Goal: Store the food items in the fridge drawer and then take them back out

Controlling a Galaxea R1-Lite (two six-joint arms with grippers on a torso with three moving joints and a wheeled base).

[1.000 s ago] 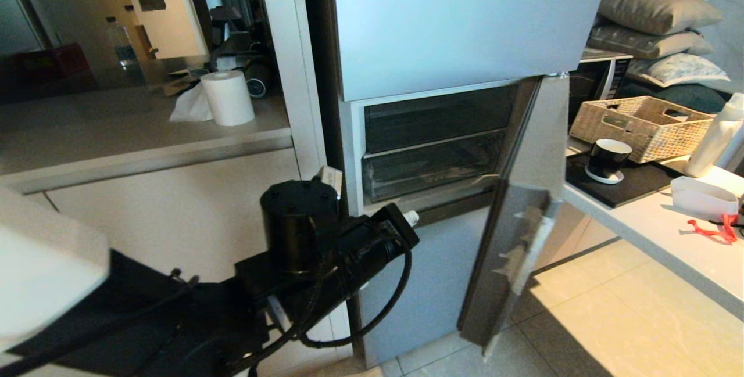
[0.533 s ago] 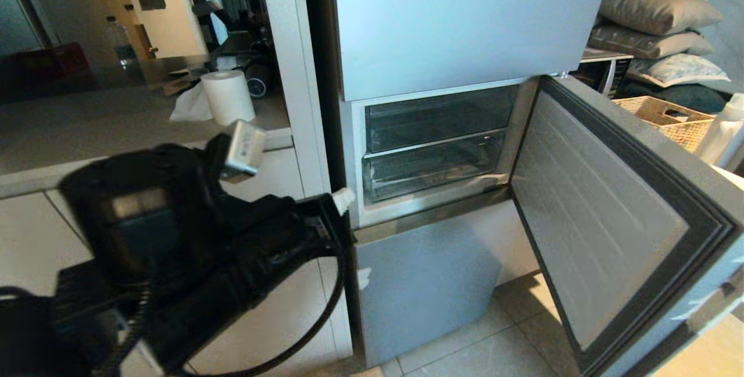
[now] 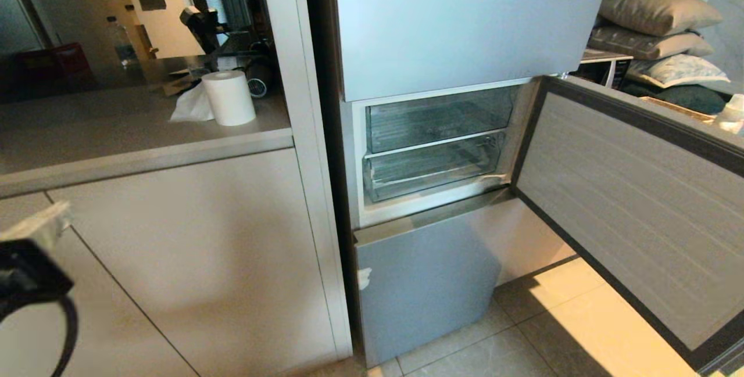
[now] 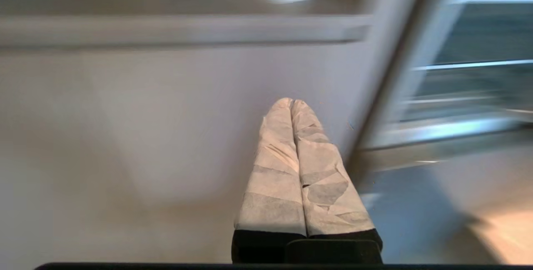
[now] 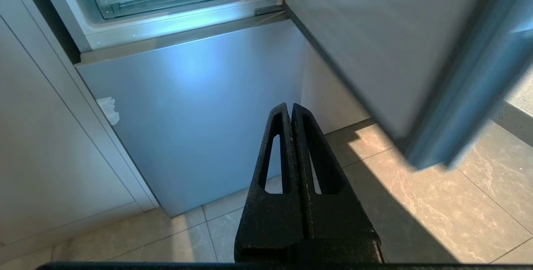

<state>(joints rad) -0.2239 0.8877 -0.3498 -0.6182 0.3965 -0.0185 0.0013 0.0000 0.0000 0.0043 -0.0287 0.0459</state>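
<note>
Fridge door (image 3: 628,203) swung open, drawers shut.
Both the left pincer (image 4: 291,102) and right pincer (image 5: 290,107) are closed, empty. No food is seen; the fridge drawer (image 3: 433,165) could be fumbled if its clear lip is misjudged.

Grey counter (image 3: 133,115) at left, over pale cabinet doors (image 3: 192,249). Paper towel roll (image 3: 228,97) stands near the counter's right end. Beige tiled floor (image 3: 581,319), sunlit patch at right. Stacked pillows (image 3: 657,22) in the far right corner.
</note>
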